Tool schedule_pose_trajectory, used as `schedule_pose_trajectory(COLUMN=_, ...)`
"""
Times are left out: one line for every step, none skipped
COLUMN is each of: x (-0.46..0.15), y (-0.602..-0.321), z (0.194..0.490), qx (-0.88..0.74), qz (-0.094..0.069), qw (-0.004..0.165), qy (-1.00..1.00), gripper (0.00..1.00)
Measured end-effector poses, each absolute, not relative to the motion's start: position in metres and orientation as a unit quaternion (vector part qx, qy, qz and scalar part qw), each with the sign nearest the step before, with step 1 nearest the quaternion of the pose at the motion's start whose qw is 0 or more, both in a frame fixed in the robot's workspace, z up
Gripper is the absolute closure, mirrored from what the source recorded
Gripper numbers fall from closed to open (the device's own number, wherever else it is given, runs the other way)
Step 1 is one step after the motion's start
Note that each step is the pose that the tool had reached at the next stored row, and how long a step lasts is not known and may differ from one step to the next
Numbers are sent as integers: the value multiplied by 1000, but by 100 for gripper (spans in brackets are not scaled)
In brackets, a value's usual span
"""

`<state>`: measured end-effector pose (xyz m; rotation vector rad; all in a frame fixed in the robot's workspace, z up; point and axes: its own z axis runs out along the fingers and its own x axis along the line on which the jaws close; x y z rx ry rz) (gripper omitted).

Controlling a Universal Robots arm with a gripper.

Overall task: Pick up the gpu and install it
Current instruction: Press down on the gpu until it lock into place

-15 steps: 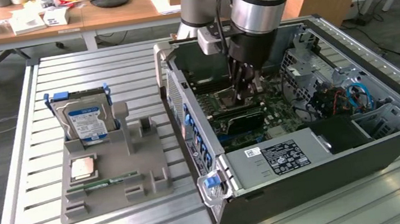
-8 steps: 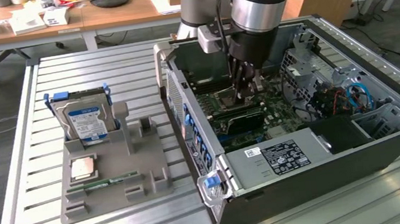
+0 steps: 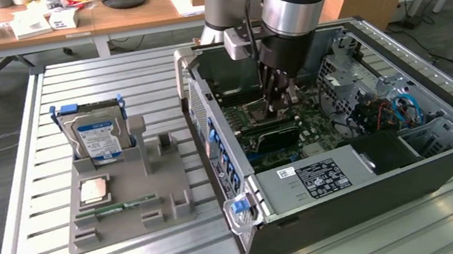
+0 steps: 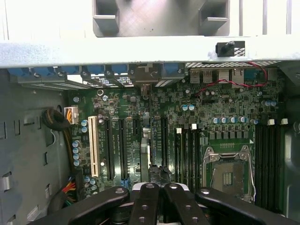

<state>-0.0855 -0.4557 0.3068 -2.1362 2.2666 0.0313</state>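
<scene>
The gpu (image 3: pixel 272 138), a thin black card, stands on edge over the motherboard's expansion slots inside the open computer case (image 3: pixel 371 197). In the wrist view the gpu (image 4: pixel 145 145) shows edge-on, with its silver bracket at the case's rear wall. My gripper (image 3: pixel 280 109) reaches down into the case directly over the card. Its black fingers (image 4: pixel 145 201) are pressed together, with the card's near end running in under the gripper (image 4: pixel 158 187). Whether the card is seated in its slot is hidden.
On the exterior view's left a grey parts holder (image 3: pixel 125 209) carries a silver hard drive with a blue label (image 3: pixel 94 132), a processor chip (image 3: pixel 95 190) and a green memory stick (image 3: pixel 116 208). Inside the case are the power supply (image 3: pixel 318 177), drive cage and cables (image 3: pixel 395 111).
</scene>
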Motion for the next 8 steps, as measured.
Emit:
schedule_pose_trajectory(x=-86, y=-456, z=308, qx=-686, qz=10, qw=13, qy=728, gripper=89)
schedule_pose_trajectory(x=-86, y=-456, z=308, qx=-686, qz=10, qw=14, qy=728, gripper=89)
schedule_pose_trajectory(x=-86, y=-456, z=309, qx=-686, qz=10, qw=14, qy=728, gripper=89)
schedule_pose_trajectory(x=-86, y=-456, z=310, qx=-686, qz=10, qw=14, qy=728, gripper=89)
schedule_pose_trajectory(x=-85, y=-456, z=311, qx=-686, qz=10, qw=14, qy=728, gripper=89)
schedule_pose_trajectory(x=-86, y=-456, z=312, qx=-686, qz=10, qw=14, qy=728, gripper=89)
schedule_pose_trajectory(x=-86, y=-456, z=313, qx=-686, qz=10, qw=14, qy=728, gripper=89)
schedule_pose_trajectory(x=-86, y=-456, z=314, qx=-686, qz=10, qw=14, qy=728, gripper=89)
